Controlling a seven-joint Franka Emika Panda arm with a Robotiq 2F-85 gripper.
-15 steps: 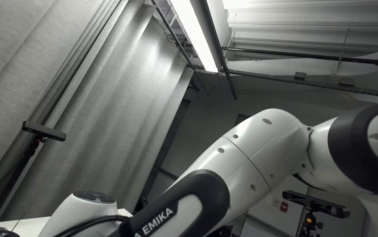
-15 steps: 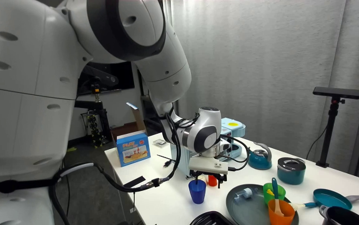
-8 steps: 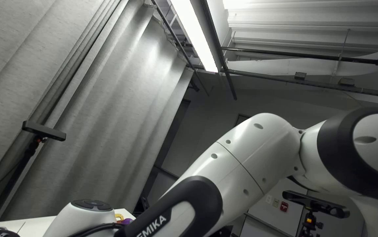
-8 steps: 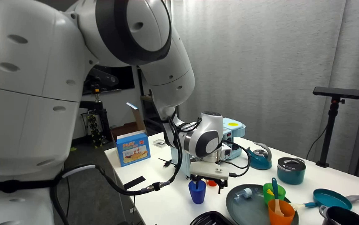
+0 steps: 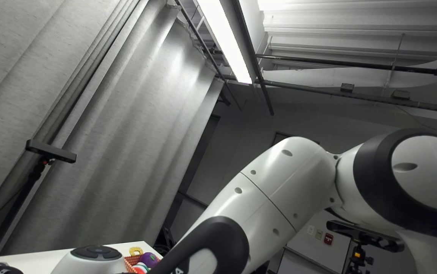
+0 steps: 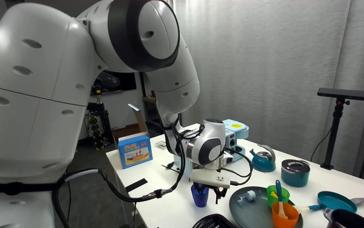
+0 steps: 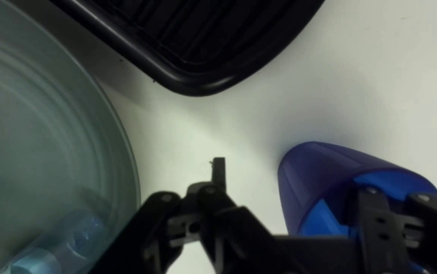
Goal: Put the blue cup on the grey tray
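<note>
The blue cup (image 6: pixel 200 199) stands upright on the white table, and it also shows in the wrist view (image 7: pixel 313 171). My gripper (image 6: pixel 208 193) is pointing down over it with its fingers wide apart. In the wrist view, the gripper (image 7: pixel 287 180) has one finger inside the cup's mouth and the other outside its wall, with a gap to the wall. The round grey tray (image 6: pixel 245 212) lies beside the cup, and in the wrist view the tray (image 7: pixel 32 125) is on the left. The gripper, cup and tray are out of view in an exterior view showing the arm (image 5: pixel 271 182).
On the tray are a clear bottle (image 6: pixel 247 196), a green cup (image 6: pixel 274 199) and an orange cup (image 6: pixel 286 218) with utensils. A black ribbed tray (image 7: pixel 203 82) lies near the blue cup. A kettle (image 6: pixel 263 161), pot (image 6: pixel 295 174) and pan (image 6: pixel 335 202) stand farther off.
The arm has come down and shifted slightly. The gripper sits lower, with one finger deeper in the blue cup. The cup has hardly moved. A basket has come into view behind the arm.
</note>
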